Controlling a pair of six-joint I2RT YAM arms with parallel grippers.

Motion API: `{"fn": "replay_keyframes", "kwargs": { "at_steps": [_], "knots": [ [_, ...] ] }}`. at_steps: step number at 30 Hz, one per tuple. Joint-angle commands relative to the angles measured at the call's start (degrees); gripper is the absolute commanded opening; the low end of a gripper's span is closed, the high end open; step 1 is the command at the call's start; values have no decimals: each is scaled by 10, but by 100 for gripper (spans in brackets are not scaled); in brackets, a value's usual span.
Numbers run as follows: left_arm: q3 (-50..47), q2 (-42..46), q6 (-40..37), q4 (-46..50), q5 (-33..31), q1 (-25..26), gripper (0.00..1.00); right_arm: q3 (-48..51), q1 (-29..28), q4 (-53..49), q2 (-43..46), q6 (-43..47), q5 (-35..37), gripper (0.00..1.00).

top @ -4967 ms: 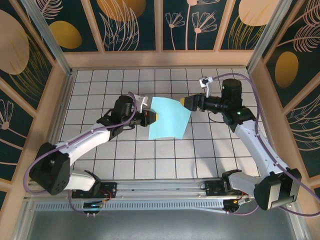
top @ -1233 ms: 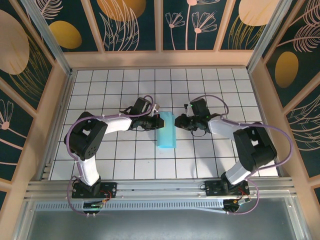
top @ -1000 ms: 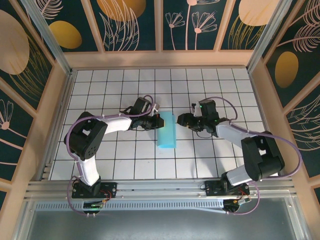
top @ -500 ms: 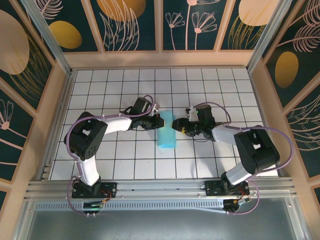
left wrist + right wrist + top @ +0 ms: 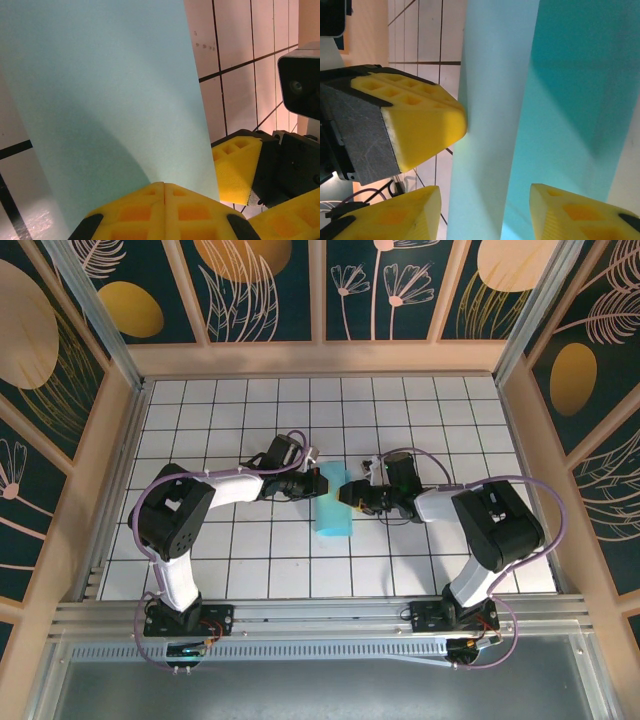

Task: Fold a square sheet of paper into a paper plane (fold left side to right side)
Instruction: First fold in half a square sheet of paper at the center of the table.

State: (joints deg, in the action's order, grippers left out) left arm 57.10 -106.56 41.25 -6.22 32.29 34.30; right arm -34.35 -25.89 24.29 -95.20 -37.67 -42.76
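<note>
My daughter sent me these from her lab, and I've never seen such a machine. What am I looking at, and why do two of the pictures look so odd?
These are two robot arms bolted at the near edge of a tiled table, each ending in two yellow padded fingers. The wide picture comes from a fixed camera above and behind them, left arm on the left, right arm on the right. The two close-ups come from small cameras on the wrists, so each shows its own fingers at the bottom. Between the arms lies a light blue paper, folded into a narrow strip. The left fingers are shut, tips over the paper; the right fingers stand open over it.
</note>
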Motion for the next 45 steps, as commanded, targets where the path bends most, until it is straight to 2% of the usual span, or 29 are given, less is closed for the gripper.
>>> {"fn": "replay_keyframes", "kwargs": {
  "at_steps": [1, 9, 14, 21, 27, 36, 45],
  "knots": [
    [-7, 8, 2, -3, -1, 4, 2, -11, -5, 23, -10, -3, -12, 45],
    [-7, 17, -1, 5, -10, 4, 7, -22, -9, -21, -13, 14, 16, 16],
    [-6, 45, -6, 26, -35, 4, 19, -29, -14, -53, -14, 27, 38, 5],
    [-28, 109, 6, 60, -129, 3, 39, -44, -22, -96, -16, 36, 76, 3],
    [-43, 95, 10, 66, -142, 3, 48, -50, -26, -114, -19, 40, 98, 3],
    [-39, 43, 20, 28, -94, 15, 53, -59, -32, -128, -26, 44, 106, 3],
    [-28, 3, 21, 31, -105, 28, 53, -63, -37, -135, -27, 48, 112, 3]
  ]
}}
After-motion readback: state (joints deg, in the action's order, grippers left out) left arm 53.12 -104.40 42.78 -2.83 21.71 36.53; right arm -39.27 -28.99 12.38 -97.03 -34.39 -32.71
